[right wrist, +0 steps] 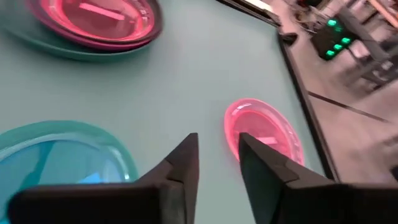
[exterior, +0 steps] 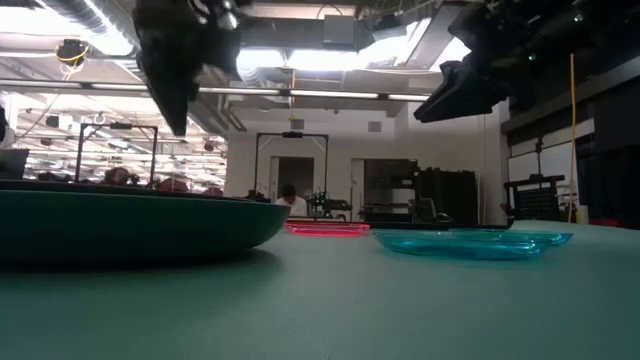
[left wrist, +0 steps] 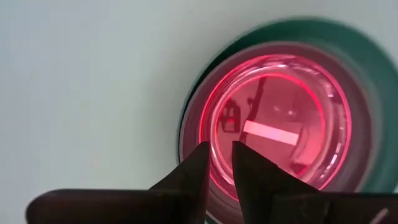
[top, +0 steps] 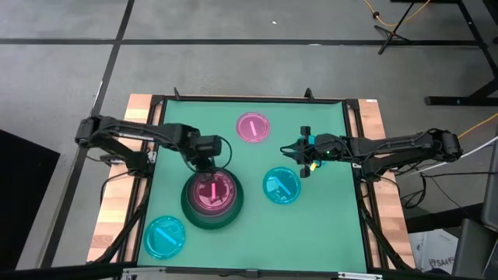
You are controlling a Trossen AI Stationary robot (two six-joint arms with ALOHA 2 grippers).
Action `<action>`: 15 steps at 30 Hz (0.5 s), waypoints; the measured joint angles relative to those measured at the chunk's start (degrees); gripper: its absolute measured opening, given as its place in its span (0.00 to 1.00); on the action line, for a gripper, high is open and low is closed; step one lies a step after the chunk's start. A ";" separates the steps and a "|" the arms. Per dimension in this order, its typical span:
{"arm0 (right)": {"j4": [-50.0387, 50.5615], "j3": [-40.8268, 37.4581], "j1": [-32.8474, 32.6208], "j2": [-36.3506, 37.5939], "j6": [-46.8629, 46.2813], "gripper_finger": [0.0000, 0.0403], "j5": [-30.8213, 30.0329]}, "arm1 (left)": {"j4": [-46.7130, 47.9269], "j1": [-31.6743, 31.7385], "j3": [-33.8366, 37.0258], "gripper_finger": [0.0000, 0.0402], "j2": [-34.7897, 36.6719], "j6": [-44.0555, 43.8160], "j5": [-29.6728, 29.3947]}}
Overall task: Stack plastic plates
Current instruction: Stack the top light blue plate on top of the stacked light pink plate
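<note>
A stack of plastic plates [top: 212,198] stands at the near left: a large dark green one [left wrist: 373,68] at the bottom, with pink ones [left wrist: 280,124] nested on top. My left gripper [left wrist: 219,163] hangs above the stack's far rim, pointing down, its fingers slightly open and holding nothing. A small pink plate [top: 254,127] lies flat at the far middle, one cyan plate [top: 281,185] right of the stack, and another cyan plate [top: 165,236] at the near left corner. My right gripper [right wrist: 217,155] hovers open between the small pink plate [right wrist: 264,130] and the cyan plate [right wrist: 56,155].
The green mat [top: 327,225] is framed by a dark rail [top: 354,132] with wooden table edges [top: 385,202] at left and right. Bare mat lies at the near right and at the far left. In the low view, both grippers hang above the plates.
</note>
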State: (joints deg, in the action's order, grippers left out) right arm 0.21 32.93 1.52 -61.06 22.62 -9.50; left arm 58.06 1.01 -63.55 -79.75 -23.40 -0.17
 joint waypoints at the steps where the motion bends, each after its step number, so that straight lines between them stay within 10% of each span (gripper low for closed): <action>1: 0.05 0.13 0.00 0.00 -0.27 0.29 -1.08 | 0.02 -0.43 0.00 0.15 1.30 -0.02 -0.94; 15: 25.91 13.23 11.21 -0.02 -4.83 0.52 -5.33 | -3.18 -10.22 0.00 0.15 10.17 -1.81 -16.12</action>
State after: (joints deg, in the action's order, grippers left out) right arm 26.12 46.16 12.73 -61.08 17.79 -14.83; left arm 54.88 -9.20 -63.55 -69.58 -25.21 -16.29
